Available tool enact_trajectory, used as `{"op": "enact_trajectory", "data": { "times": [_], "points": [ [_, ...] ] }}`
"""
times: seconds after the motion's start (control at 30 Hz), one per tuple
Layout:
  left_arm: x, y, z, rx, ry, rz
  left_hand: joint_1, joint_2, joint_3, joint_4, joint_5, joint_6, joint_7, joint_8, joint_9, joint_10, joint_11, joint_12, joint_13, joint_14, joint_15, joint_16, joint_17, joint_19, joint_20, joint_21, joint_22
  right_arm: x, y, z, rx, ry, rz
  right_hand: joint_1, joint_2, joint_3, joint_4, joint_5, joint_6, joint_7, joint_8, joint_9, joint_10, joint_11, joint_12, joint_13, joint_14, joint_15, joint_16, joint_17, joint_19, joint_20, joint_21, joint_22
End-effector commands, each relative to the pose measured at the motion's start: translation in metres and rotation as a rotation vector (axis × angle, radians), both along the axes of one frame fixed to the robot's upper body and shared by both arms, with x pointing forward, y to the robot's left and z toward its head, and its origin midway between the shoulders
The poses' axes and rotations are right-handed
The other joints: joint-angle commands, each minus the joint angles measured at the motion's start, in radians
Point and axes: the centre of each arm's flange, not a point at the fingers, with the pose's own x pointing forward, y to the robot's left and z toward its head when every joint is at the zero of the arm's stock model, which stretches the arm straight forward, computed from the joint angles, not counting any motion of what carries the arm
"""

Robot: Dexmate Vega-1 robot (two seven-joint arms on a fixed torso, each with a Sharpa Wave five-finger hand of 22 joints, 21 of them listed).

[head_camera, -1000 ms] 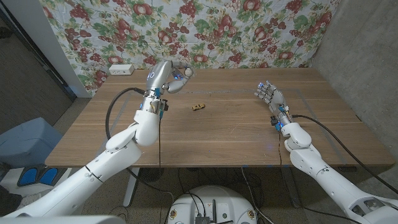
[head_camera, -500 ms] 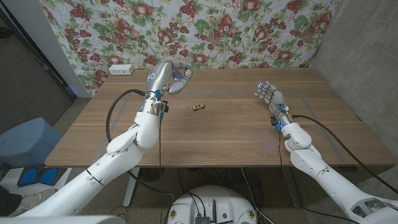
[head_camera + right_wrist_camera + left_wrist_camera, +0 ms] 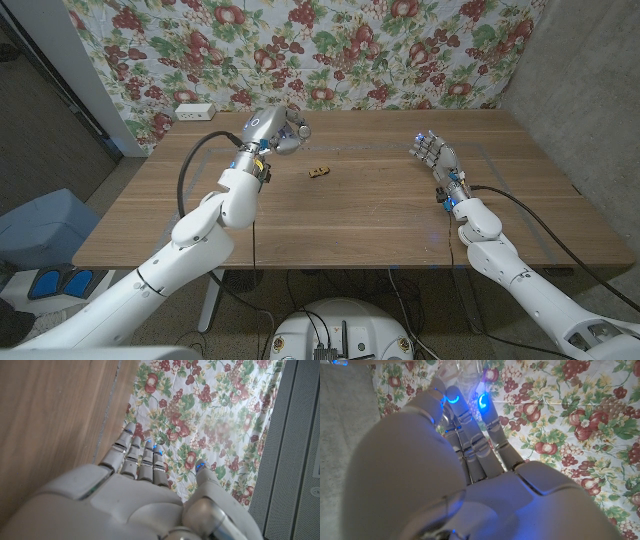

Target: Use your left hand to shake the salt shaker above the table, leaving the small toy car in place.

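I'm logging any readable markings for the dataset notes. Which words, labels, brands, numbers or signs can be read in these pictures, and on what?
None can be read.
The toy car is too small to show any marking.
The shaker in the left hand is clear and blurred, with no label to make out.
The white box by the table's far edge shows no legible text.
The right hand shows blue lights, no lettering.
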Motion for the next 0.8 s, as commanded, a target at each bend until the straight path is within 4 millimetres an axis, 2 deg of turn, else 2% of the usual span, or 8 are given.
{"op": "enact_trajectory", "data": {
  "times": [0.03,0.57,0.8],
  "points": [
    [0.0024,0.0002,0.0019,0.007,0.109,0.033,0.153,0.163,0.013,0.006,0.006,0.071,0.06,0.003,0.021,0.109,-0.014,0.001,0.051,0.007,-0.005,-0.004,0.002,-0.003,-0.126,0.008,0.001,-0.0016,-0.0017,-0.0018,0.008,0.0,-0.004,-0.003,0.008,0.0,-0.003,-0.001,-0.001,-0.003,0.002,0.003,0.005,0.006,0.006,0.005,0.003,-0.001,0.0,0.002,0.005,-0.004,-0.003,0.006],
    [0.0035,-0.0004,0.0006,0.009,0.105,0.013,0.152,0.162,0.015,0.005,0.007,0.071,0.059,0.0,0.021,0.11,-0.01,-0.003,0.052,0.007,-0.005,-0.009,0.001,-0.011,-0.124,0.017,-0.002,-0.002,-0.0023,-0.0039,0.007,0.002,-0.004,-0.004,0.008,0.0,-0.003,-0.001,-0.001,-0.003,0.002,0.003,0.007,0.007,0.006,0.005,0.003,0.0,0.0,0.002,0.005,-0.004,-0.003,0.006],
    [-0.0008,-0.0006,-0.0013,-0.004,0.033,-0.04,0.152,0.162,0.016,0.005,0.007,0.072,0.058,0.0,0.022,0.11,-0.009,-0.004,0.053,0.007,-0.005,-0.01,0.0,-0.013,-0.124,0.02,-0.003,-0.0038,-0.004,-0.0054,0.01,-0.001,-0.006,-0.004,0.008,0.0,-0.003,-0.001,-0.001,-0.002,0.002,0.003,0.007,0.007,0.006,0.005,0.002,0.001,0.0,0.002,0.005,-0.004,-0.002,0.006]
  ]
}}
